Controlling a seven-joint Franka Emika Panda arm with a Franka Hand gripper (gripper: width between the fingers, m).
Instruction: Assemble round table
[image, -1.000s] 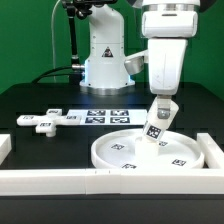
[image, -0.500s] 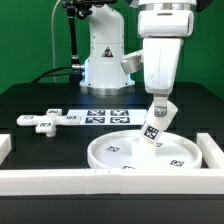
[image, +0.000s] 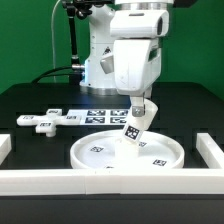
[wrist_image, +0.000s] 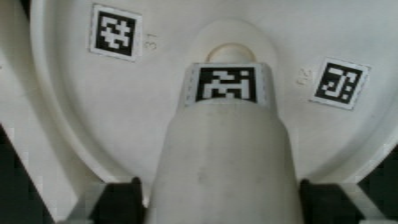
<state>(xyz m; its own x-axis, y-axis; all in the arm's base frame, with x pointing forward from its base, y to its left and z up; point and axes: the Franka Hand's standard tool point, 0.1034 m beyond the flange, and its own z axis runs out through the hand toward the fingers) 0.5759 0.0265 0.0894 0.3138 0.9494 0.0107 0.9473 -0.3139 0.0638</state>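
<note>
The short cylinder leg (image: 133, 128) is pinched at its upper end by the jaws and is held tilted, with its lower end reaching down inside the rim of the large round disc (image: 112, 157). Whether that lower end touches the disc floor cannot be told. The disc is laid flat on the black counter (image: 30, 100), just behind the white border wall (image: 60, 182). 1 square tag is seen on the leg and several on the disc floor.

In the wrist view the leg (wrist_image: 222, 150) is framed by 2 dark fingers (wrist_image: 121, 196), with the disc (wrist_image: 285, 40) spread beneath it.

The cross-shaped foot piece (image: 44, 121) is seen lying on the counter at the exterior view's left, well apart from the disc. The marker board (image: 100, 117) is placed just beside the foot piece, behind the disc.
</note>
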